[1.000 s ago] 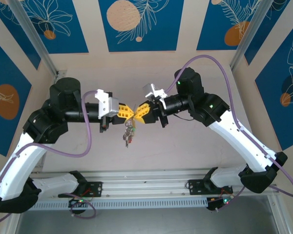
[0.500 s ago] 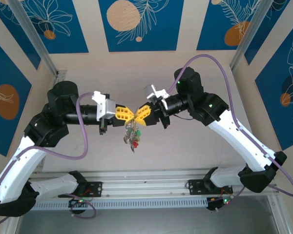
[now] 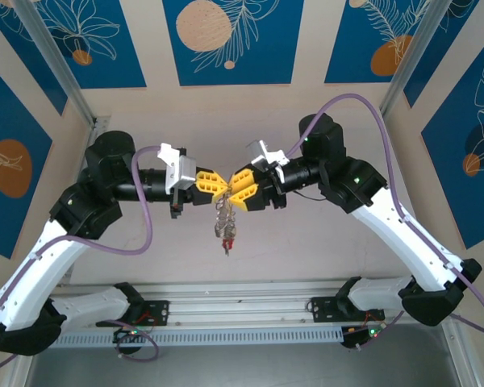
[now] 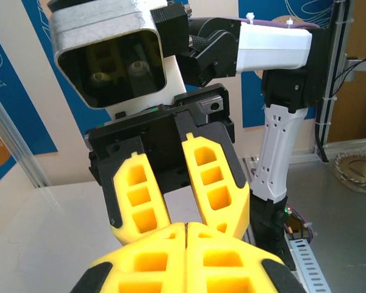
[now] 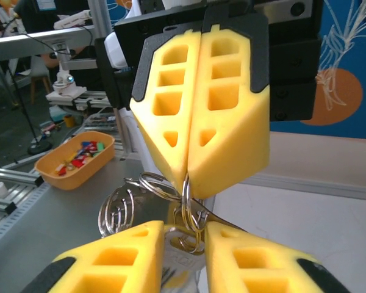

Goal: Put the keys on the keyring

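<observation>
Both grippers meet tip to tip in mid-air above the table. My left gripper [image 3: 217,186] is shut, and in the right wrist view its yellow fingertips [image 5: 187,173] pinch the top of the keyring [image 5: 185,198], seen edge-on. The keys [image 3: 226,231] hang from it in a bunch with small coloured tags. My right gripper [image 3: 236,192] faces it with its jaws a little apart. A silvery key [image 5: 180,261] and several small rings [image 5: 118,210] sit in the gap of the right gripper [image 5: 186,237]. In the left wrist view the left gripper [image 4: 187,227] is shut, with the right fingers [image 4: 213,183] spread beyond it.
An orange tray [image 5: 79,162] with small coloured pieces stands on the grey bench beyond the table. Aluminium rails [image 3: 242,310] and both arm bases run along the near edge. Patterned blue wall panels [image 3: 232,40] close the back and sides.
The right jaws have parted from shut to slightly open. Both grippers shifted a little to the right, and the hanging bunch swung right and hangs straighter under the left fingertips.
</observation>
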Robot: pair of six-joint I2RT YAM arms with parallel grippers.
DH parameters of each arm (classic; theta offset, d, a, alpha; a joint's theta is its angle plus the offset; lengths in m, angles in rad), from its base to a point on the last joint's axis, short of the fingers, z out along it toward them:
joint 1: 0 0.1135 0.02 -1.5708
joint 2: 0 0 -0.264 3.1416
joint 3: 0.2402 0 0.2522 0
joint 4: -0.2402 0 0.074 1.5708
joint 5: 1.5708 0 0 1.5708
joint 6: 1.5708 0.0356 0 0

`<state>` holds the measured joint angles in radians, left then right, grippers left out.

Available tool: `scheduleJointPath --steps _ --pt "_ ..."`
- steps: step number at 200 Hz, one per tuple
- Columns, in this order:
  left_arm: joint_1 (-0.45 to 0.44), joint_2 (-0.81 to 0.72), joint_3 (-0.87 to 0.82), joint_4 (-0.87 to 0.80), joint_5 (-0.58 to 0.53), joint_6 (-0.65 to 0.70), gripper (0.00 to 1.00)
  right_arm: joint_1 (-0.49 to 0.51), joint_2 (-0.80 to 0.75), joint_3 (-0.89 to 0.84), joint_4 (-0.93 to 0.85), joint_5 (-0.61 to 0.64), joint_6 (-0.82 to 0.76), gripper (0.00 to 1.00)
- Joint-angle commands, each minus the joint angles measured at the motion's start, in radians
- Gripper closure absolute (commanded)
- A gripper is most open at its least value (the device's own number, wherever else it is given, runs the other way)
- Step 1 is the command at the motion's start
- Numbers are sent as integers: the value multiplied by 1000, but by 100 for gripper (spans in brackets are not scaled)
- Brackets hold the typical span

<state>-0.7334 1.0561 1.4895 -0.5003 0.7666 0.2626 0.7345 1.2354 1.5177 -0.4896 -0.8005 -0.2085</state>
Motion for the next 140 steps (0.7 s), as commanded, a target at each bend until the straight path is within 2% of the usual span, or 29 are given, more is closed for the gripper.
scheduleJointPath --steps 1,63,77,105,140 --pt "-2 -25 -11 81 25 -24 100 -6 -37 6 -4 62 -14 71" --pt "0 -42 29 24 27 1 100 -4 -147 -71 56 275 -37 46" --pt "-1 -54 24 41 37 -12 100 -4 -163 -76 57 286 -43 45" --pt "1 -65 11 99 65 -54 100 22 -191 -77 99 231 -48 45" --pt "1 -81 -22 220 92 -141 100 57 -205 -99 159 169 -69 56"
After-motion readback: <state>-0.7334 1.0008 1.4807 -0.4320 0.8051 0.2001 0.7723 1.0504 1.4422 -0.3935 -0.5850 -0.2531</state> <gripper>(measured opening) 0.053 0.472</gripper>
